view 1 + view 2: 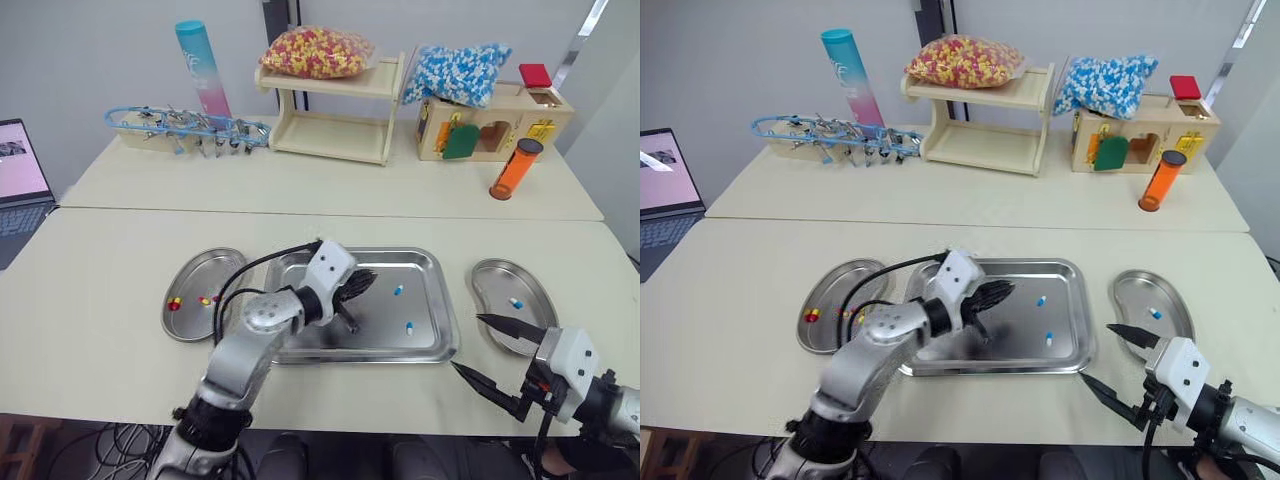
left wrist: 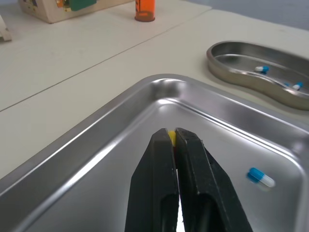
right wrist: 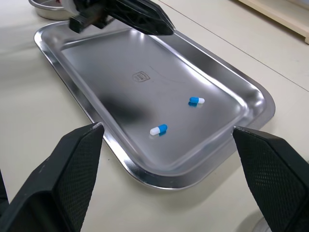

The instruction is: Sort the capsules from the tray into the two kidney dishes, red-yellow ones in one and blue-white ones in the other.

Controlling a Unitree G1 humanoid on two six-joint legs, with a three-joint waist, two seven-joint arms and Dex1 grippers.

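A yellow-ended capsule (image 2: pixel 171 137) is pinched in the left gripper (image 2: pixel 173 133); blue-white capsules (image 1: pixel 398 291) are seen at its four o'clock; the right gripper (image 1: pixel 467 342) is spread wide.

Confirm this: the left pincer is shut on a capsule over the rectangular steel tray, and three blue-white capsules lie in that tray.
Wrong count: two blue-white capsules lie in the rectangular steel tray, as the right wrist view shows. The left pincer is shut on a yellow-tipped capsule over it.
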